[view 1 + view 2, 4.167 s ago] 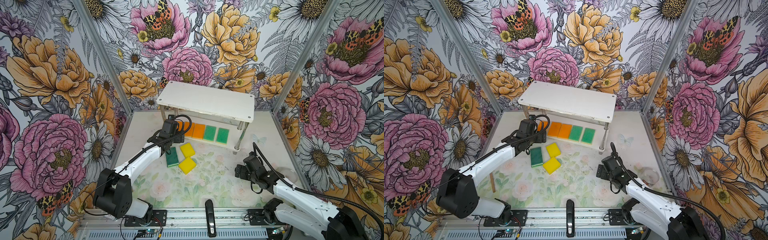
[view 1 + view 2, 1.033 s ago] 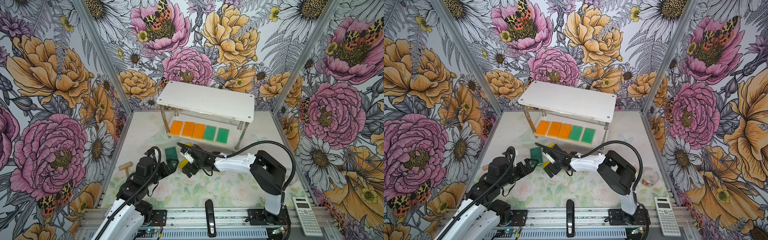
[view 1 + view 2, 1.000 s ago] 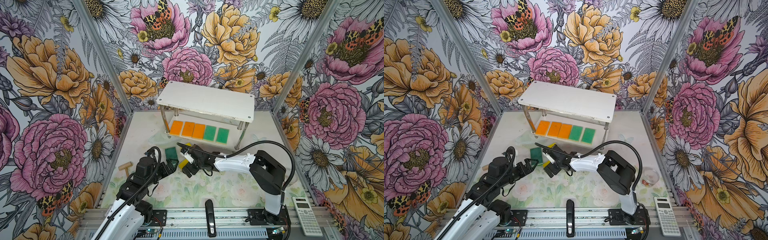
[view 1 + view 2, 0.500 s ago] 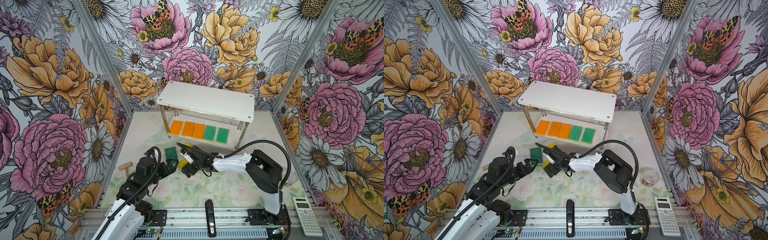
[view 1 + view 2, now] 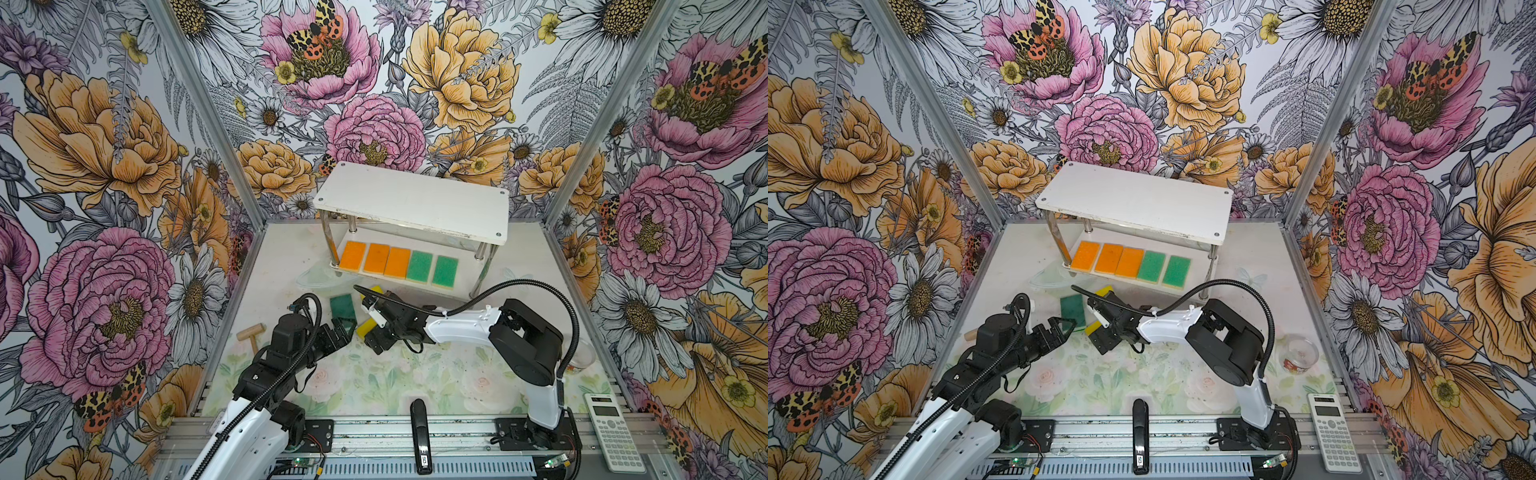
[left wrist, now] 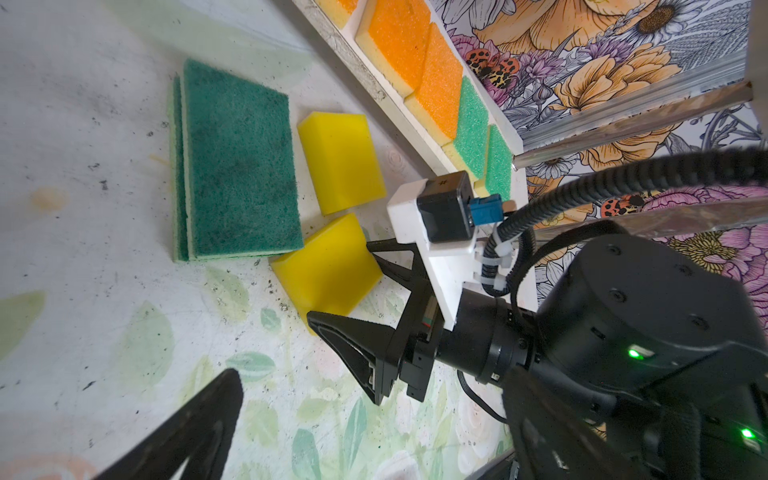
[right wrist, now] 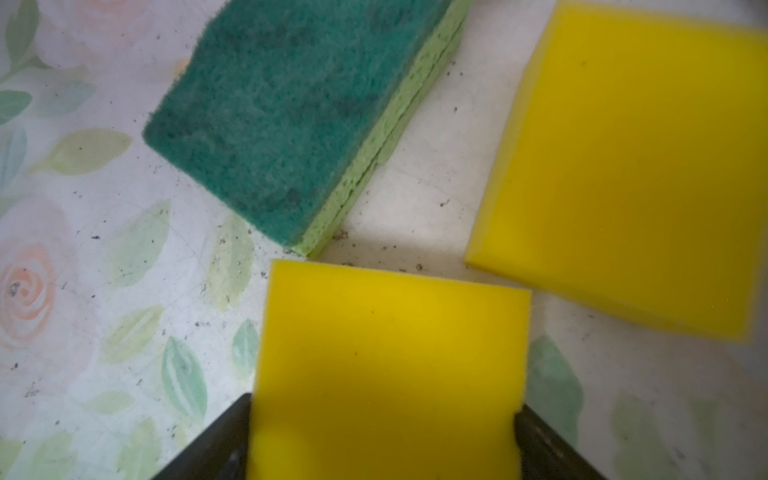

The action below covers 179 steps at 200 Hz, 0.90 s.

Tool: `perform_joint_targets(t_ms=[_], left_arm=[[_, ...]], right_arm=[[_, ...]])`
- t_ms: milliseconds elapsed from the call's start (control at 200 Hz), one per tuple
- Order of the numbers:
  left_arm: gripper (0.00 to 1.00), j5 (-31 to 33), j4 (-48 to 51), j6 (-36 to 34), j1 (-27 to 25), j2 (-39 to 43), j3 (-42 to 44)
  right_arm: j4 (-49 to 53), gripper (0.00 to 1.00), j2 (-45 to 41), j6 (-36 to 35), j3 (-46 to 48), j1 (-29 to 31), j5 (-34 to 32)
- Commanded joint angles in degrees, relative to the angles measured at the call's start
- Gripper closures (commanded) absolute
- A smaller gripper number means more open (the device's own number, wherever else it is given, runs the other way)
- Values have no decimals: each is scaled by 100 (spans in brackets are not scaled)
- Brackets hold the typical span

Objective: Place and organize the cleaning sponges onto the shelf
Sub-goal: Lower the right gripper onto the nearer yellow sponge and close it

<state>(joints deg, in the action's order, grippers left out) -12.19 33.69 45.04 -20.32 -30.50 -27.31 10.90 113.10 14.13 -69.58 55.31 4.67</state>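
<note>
Starting to close right tool (image 7: pixel 382 405) on yellow sponge (image 7: pixel 390 332) between its fingers (image 7: pixel 216 440), not yet clamped, for carrying to shelf (image 5: pixel 415 203); holding left tool (image 5: pixel 344 328) wide apart, clear alongside.

Top views: mounted high at the front, angled down toward the back wall (image 5: pixel 374 83); wide, both covering the whole table (image 5: pixel 374 382), with the shelf (image 5: pixel 415 203) upper middle.
Left wrist: low, close, looking across at the right gripper (image 6: pixel 338 282) and shelf edge.
Right wrist: very close above the near yellow sponge (image 7: pixel 386 365).
Shared by wrists: that sponge, dark green sponge (image 6: pixel 241 166).
</note>
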Motion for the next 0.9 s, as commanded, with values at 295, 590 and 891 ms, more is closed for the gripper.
perform_joint_targets(t_ms=[295,590,891], left_arm=[[1,-158,15,-12,67,1,76],[1,-161,15,-21,87,-1,71],[1,-200,13,-26,89,-18,68]], right_arm=[[-31,15,363,151,-11,24,27],[95,30,16,-162,201,15,155],[950,36,-702,-818,387,-3,507]])
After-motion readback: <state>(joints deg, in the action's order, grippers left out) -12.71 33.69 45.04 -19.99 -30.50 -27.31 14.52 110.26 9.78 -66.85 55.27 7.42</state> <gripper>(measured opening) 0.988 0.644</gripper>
